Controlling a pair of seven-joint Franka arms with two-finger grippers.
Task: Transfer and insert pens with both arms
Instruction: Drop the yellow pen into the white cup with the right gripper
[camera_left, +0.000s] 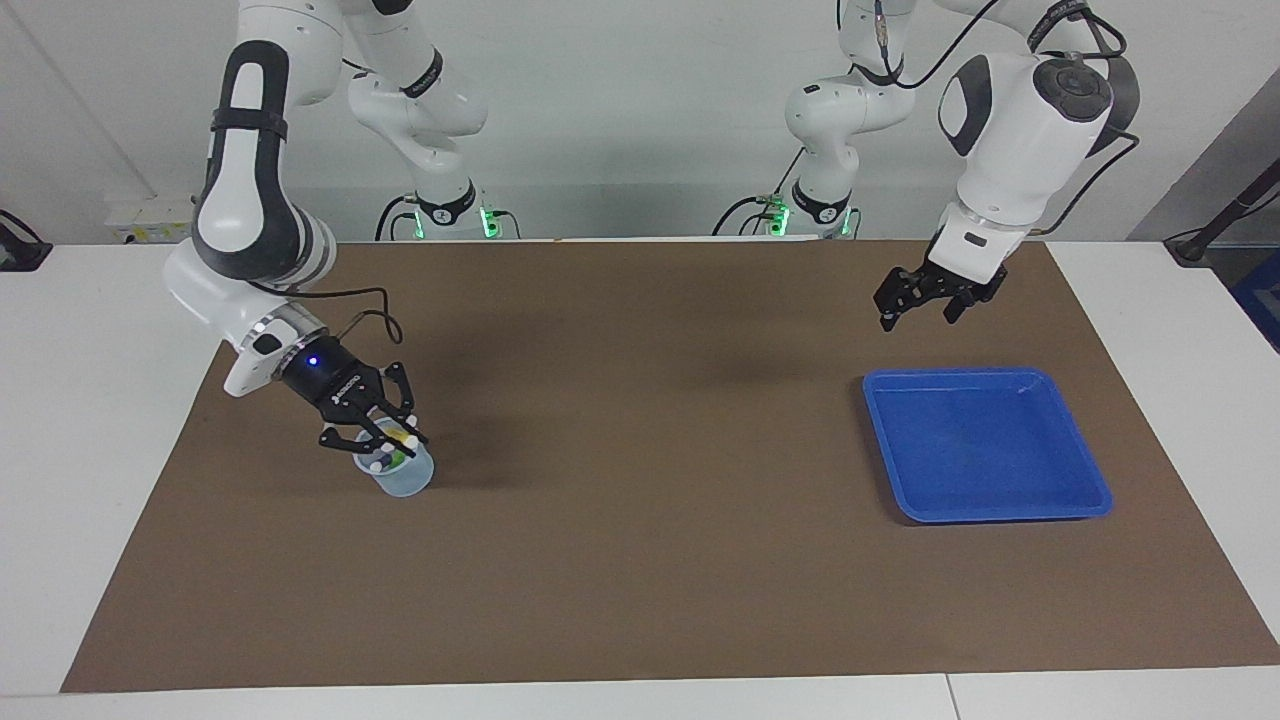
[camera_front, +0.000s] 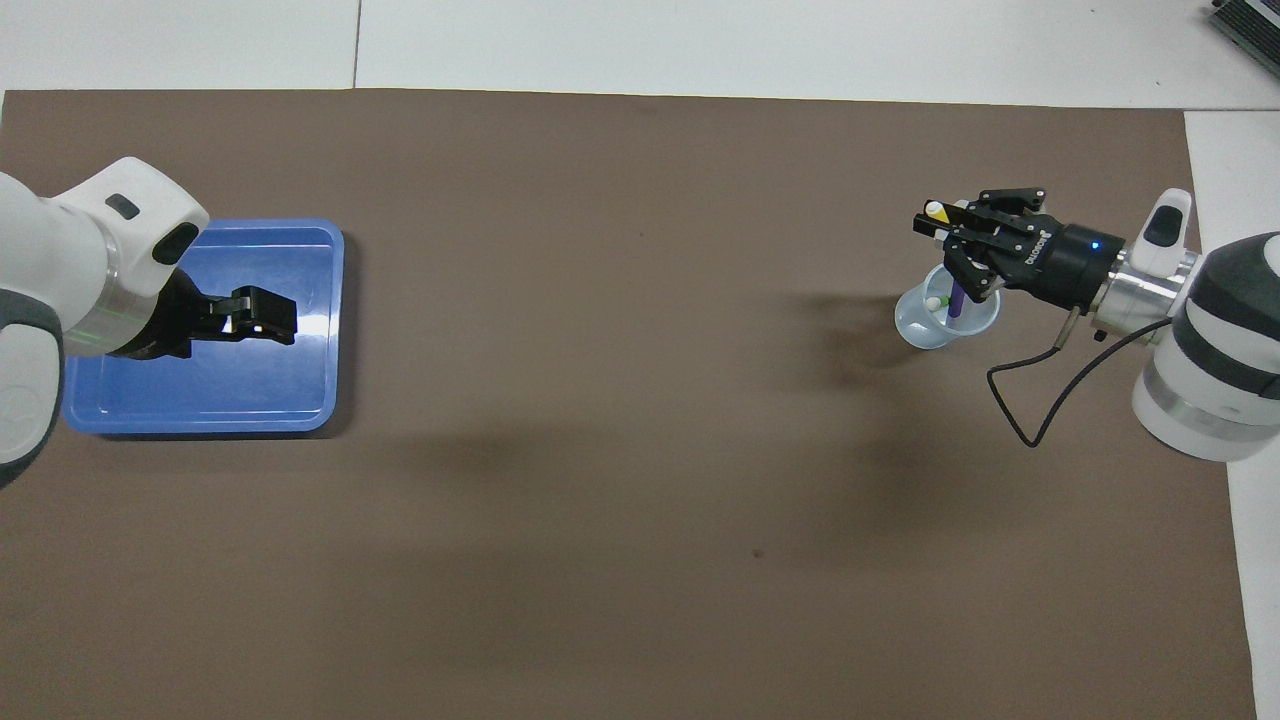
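A clear plastic cup (camera_left: 403, 480) (camera_front: 925, 325) stands on the brown mat toward the right arm's end of the table. A purple pen (camera_front: 957, 300) leans inside it, with the white tip of another pen beside it. My right gripper (camera_left: 395, 445) (camera_front: 945, 230) hangs just over the cup's mouth, shut on the yellow pen (camera_left: 402, 437) (camera_front: 938, 211). That pen is tilted, and its lower end is at the cup's rim. My left gripper (camera_left: 917, 315) (camera_front: 270, 312) is open and holds nothing, up in the air over the blue tray (camera_left: 1085, 495) (camera_front: 300, 410).
The blue tray has nothing in it and lies toward the left arm's end of the table. A brown mat (camera_left: 640, 560) covers most of the white table. A black cable (camera_front: 1030, 390) loops from the right wrist close over the mat.
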